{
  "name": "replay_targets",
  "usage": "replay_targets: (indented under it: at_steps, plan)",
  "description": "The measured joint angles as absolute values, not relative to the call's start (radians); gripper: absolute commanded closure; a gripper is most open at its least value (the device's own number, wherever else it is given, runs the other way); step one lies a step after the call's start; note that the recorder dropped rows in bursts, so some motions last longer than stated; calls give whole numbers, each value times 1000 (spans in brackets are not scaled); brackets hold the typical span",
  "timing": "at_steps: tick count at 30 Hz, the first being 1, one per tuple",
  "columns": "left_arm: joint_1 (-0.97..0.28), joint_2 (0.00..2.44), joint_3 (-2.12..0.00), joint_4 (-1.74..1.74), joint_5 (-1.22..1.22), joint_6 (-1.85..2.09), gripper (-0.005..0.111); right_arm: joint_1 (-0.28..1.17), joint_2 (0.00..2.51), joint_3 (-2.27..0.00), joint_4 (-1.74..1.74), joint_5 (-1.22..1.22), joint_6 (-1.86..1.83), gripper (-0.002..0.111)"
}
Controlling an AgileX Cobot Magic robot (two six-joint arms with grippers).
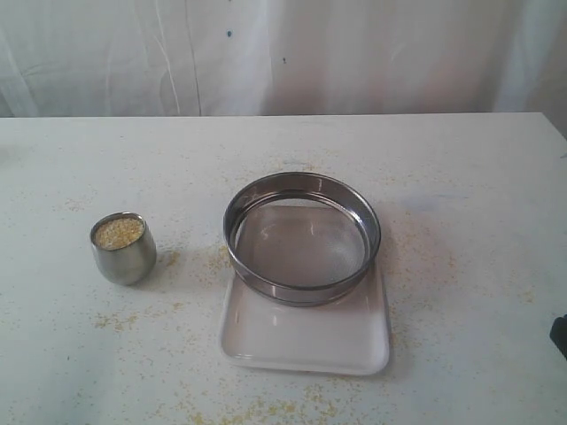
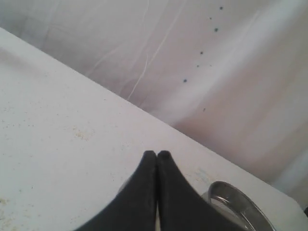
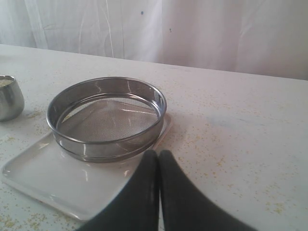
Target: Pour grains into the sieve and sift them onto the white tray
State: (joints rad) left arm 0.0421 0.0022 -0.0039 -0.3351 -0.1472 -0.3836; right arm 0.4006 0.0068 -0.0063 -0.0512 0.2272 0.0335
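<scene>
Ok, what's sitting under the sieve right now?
The white tray, its far end showing through the empty mesh of the sieve. The steel ring hides the tray strip directly beneath it.

From my left wrist cam, the left gripper [image 2: 157,155] has its two black fingers [image 2: 139,192] pressed flat together, with no gap and nothing between them. It's hanging over the white table [image 2: 53,159], not touching anything I can see. There's a faint dusting of yellowish grains [image 2: 82,134] on the surface. Just beside the fingers, a slice of the sieve [image 2: 234,201] shows its steel rim and a bit of mesh, cut off by the frame. Behind the table is a wrinkled white curtain [image 2: 226,82] with dark specks.
</scene>
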Motion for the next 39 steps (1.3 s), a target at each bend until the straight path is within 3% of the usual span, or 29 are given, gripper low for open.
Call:
replay_targets:
  at_steps: [5, 8, 9, 11, 12, 13, 15, 21, 25, 32, 39]
  plan:
    - [1, 2, -202, -56, -10, -505, 107, 401, 7, -6, -51, 227, 33, 108]
    - [-32, 103, -516, 27, 219, -359, 103, 401, 7, -6, -51, 229, 33, 108]
    - [-35, 191, -613, 6, 297, -200, 99, 401, 7, -6, -51, 229, 33, 108]
    - [-35, 306, -670, -72, 325, -53, 80, 401, 7, -6, -51, 229, 33, 108]
    - [-35, 371, -678, -109, 326, 0, 63, 401, 7, -6, -51, 229, 33, 108]
    - [-35, 463, -677, -166, 314, 48, 58, 401, 7, -6, -51, 229, 33, 108]
    - [-35, 576, -628, -233, 210, 74, 48, 401, 7, -6, -51, 229, 33, 108]
    - [-53, 818, -437, -268, -185, 81, 48, 401, 7, -6, -51, 229, 33, 108]
    - [-172, 971, -281, -154, -534, 15, 46, 401, 7, -6, -51, 229, 33, 108]
    - [-283, 1279, -239, -123, -804, -49, 23, 401, 7, -6, -51, 229, 33, 108]
    - [-286, 1596, -241, -82, -1133, -130, 20, 401, 7, -6, -51, 229, 33, 108]
